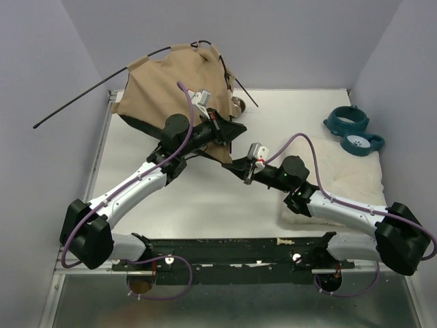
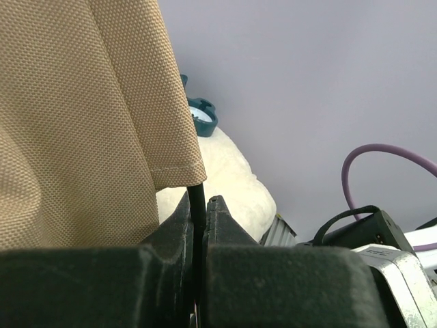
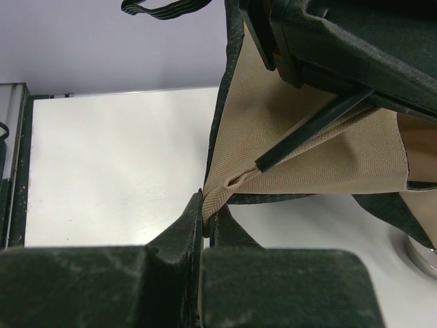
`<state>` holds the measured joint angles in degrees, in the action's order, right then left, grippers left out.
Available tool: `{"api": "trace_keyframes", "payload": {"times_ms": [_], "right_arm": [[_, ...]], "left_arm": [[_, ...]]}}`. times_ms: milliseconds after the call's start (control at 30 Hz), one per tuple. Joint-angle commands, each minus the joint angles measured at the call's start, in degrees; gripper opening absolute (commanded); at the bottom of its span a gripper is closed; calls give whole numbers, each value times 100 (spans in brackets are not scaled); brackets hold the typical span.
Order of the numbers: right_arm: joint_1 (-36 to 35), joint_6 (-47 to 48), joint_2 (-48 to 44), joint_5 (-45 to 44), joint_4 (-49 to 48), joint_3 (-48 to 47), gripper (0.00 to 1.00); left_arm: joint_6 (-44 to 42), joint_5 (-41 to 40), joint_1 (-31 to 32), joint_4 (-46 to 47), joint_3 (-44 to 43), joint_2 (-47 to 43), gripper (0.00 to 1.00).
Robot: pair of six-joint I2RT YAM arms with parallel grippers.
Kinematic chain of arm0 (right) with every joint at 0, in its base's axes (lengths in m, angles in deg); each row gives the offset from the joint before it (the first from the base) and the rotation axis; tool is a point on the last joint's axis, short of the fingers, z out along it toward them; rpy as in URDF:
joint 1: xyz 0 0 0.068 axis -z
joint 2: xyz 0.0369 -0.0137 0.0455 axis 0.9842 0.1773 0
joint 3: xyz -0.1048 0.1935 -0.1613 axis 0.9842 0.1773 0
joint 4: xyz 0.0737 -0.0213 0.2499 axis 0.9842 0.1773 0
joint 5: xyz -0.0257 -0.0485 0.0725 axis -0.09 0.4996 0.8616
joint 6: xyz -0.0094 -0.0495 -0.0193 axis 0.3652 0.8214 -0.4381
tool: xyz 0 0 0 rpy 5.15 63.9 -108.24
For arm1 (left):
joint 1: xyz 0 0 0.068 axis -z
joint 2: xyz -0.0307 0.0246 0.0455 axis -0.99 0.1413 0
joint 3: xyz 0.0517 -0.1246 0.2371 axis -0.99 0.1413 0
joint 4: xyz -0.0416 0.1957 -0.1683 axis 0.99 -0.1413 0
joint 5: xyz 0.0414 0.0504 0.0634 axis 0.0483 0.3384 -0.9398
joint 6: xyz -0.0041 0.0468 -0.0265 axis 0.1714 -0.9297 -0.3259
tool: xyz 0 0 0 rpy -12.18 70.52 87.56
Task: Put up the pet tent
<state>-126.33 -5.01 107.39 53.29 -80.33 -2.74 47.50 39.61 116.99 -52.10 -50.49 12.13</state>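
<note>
The pet tent [image 1: 167, 89] is tan fabric with black trim, held up over bent poles above the back left of the table. One thin black pole [image 1: 82, 104] sticks out far to its left; another pole end [image 1: 247, 98] pokes out on its right. My left gripper [image 1: 235, 130] is shut on a black pole [image 2: 196, 205] just below the tan fabric hem [image 2: 102, 123]. My right gripper [image 1: 235, 167] is shut on a tan corner of the tent [image 3: 217, 195], with a pole tip [image 3: 300, 140] just above that corner.
A white fluffy cushion [image 1: 345, 174] lies at the right, also in the left wrist view [image 2: 225, 178]. A teal bowl stand [image 1: 354, 128] sits at the back right. Grey walls enclose the table on three sides. A metal disc [image 3: 420, 249] rests near the tent.
</note>
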Motion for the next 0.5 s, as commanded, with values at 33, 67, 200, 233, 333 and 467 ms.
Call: {"api": "trace_keyframes", "payload": {"times_ms": [33, 67, 200, 233, 333, 467], "right_arm": [[-311, -376, 5, 701, 579, 194, 1], [-311, -385, 14, 701, 587, 194, 1], [-311, -403, 14, 657, 579, 177, 1], [-311, -394, 14, 648, 579, 185, 1], [-311, -412, 23, 613, 579, 159, 1], [-303, -429, 14, 578, 587, 185, 1]], "left_arm": [[-421, -829, -172, 857, 25, -249, 0], [-412, -837, -171, 857, 25, -249, 0], [-412, -811, -180, 831, 78, -275, 0], [-403, -811, -180, 831, 95, -275, 0], [-377, -802, -163, 822, 157, -310, 0], [-342, -767, -154, 787, 218, -345, 0]]}}
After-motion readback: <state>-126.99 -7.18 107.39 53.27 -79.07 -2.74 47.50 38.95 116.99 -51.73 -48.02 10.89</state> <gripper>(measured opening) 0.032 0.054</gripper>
